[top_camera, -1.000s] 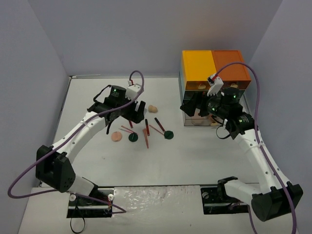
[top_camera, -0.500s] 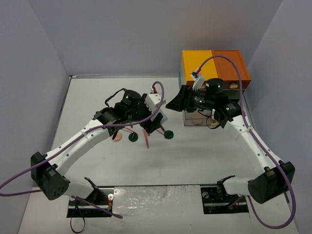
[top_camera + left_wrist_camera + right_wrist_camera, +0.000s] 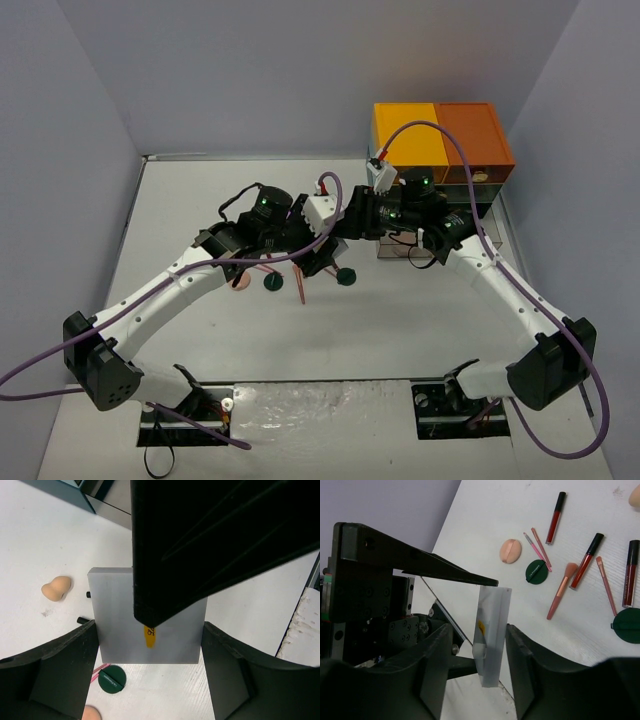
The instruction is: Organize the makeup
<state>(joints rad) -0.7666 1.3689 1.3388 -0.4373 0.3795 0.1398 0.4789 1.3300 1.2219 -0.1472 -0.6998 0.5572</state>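
Note:
My left gripper is shut on the small white-lidded palette, holding it by its edges above the table; it also shows in the left wrist view. My right gripper is open, with one jaw on either side of the palette's flat faces. On the table below lie dark red sticks, a peach compact, two dark green discs, and a brush. The beige sponge lies apart from them.
The yellow-and-orange-topped drawer unit stands at the back right, just behind my right arm. The two arms meet over the middle of the table, above a green disc and a stick. Grey walls close the left and back sides.
My left gripper rose and swung right with the palette. My right gripper swung left from the drawer unit and now stands around the palette.

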